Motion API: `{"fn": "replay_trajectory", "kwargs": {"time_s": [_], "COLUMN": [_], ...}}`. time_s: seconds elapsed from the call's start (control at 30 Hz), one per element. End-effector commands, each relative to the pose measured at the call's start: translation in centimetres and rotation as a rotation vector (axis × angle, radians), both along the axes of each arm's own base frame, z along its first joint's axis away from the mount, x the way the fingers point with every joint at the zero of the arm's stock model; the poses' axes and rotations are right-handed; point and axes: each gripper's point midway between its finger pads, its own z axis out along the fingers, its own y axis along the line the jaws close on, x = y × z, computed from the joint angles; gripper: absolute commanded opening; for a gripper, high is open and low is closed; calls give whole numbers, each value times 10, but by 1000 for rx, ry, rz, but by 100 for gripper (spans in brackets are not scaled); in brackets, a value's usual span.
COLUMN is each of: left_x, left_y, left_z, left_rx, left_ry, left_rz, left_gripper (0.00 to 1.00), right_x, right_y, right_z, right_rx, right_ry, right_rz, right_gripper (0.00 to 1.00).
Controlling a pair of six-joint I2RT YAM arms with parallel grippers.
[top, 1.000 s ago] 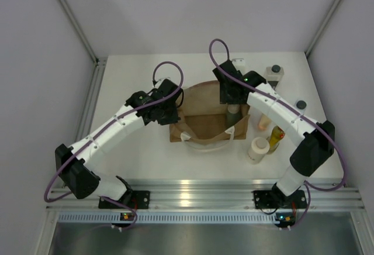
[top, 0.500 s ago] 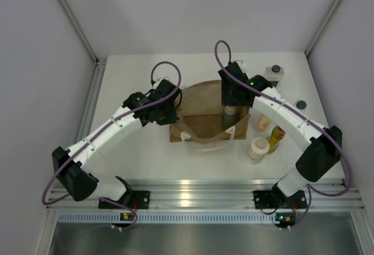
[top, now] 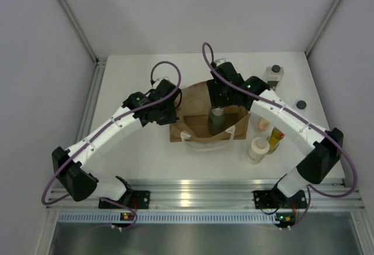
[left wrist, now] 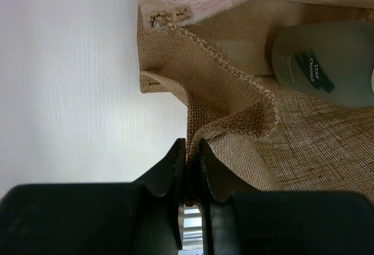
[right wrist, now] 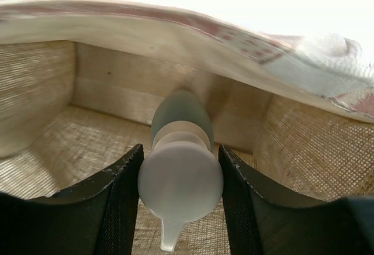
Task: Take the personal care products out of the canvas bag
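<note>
Here, the right gripper [right wrist: 181, 155] clamps the bottle [right wrist: 178, 112] by its pump head [right wrist: 181, 182], long axis in line with the fingers [right wrist: 120, 208], inside the bag [top: 196, 127] at mid-counter, while the left gripper [left wrist: 191, 155] pinches the rim [left wrist: 231, 129].

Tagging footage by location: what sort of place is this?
Likely a lab test cell, not a home: plain grey wall panels on metal posts, a white table, and the left arm and right arm bolted to an aluminium rail.
</note>
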Motion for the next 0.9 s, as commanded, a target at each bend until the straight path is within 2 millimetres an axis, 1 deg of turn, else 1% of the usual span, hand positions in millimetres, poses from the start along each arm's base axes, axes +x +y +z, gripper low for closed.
{"fn": "replay_trajectory", "kwargs": {"time_s": [0.0, 0.03, 0.07, 0.1, 0.13, 0.2, 0.23, 0.27, 0.3, 0.33, 0.4, 0.43, 0.5, 0.53, 0.6, 0.63, 0.7, 0.8, 0.87], "left_x": [2, 3, 3, 3, 4, 4, 6, 7, 7, 8, 10, 9, 10, 10, 10, 11, 12, 12, 12], "left_y": [0, -1, -1, -2, -2, -3, -2, -2, -2, -2, -1, 0, -1, -2, -4, -5, -6, -7, -8], "left_z": [12, 12, 13, 12, 11, 13, 13, 14, 14, 14, 14, 12, 12, 11, 12, 13, 15, 15, 14], "left_rx": [-28, -29, -32, -30, -28, -30, -28, -29, -27, -22, -16, -12, -12, -13, -18, -20, -22, -23, -23], "left_ry": [-39, -38, -39, -36, -36, -38, -42, -45, -46, -51, -53, -49, -47, -44, -41, -41, -46, -45, -40], "left_rz": [15, 14, 13, 11, 12, 11, 17, 20, 19, 24, 27, 27, 27, 25, 19, 18, 16, 13, 7], "left_gripper": [0, 0, 0, 0, 0, 0, 0, 0, 0, 0, 0, 0, 0, 0, 0, 0, 0, 0, 0], "right_x": [-1, -2, -3, -10, -11, -16, -22, -24, -30, -36, -46, -55, -67, -74, -86, -93, -103, -125, -137], "right_y": [32, 37, 38, 40, 45, 46, 48, 47, 50, 49, 52, 56, 58, 57, 55, 51, 47, 45, 39], "right_z": [107, 118, 120, 122, 134, 143, 153, 157, 162, 172, 182, 193, 201, 212, 221, 232, 239, 253, 262], "right_rx": [206, 208, 198, 181, 189, 185, 186, 179, 178, 181, 190, 210, 230, 260, 275, 299, 317, 385, 426], "right_ry": [-248, -262, -262, -249, -262, -261, -260, -263, -265, -268, -274, -290, -290, -303, -314, -332, -340, -338, -336], "right_rz": [99, 118, 127, 145, 162, 176, 194, 195, 211, 223, 249, 274, 303, 315, 332, 339, 355, 415, 434], "right_gripper": [0, 0, 0, 0, 0, 0, 0, 0, 0, 0, 0, 0, 0, 0, 0, 0, 0, 0, 0]}}
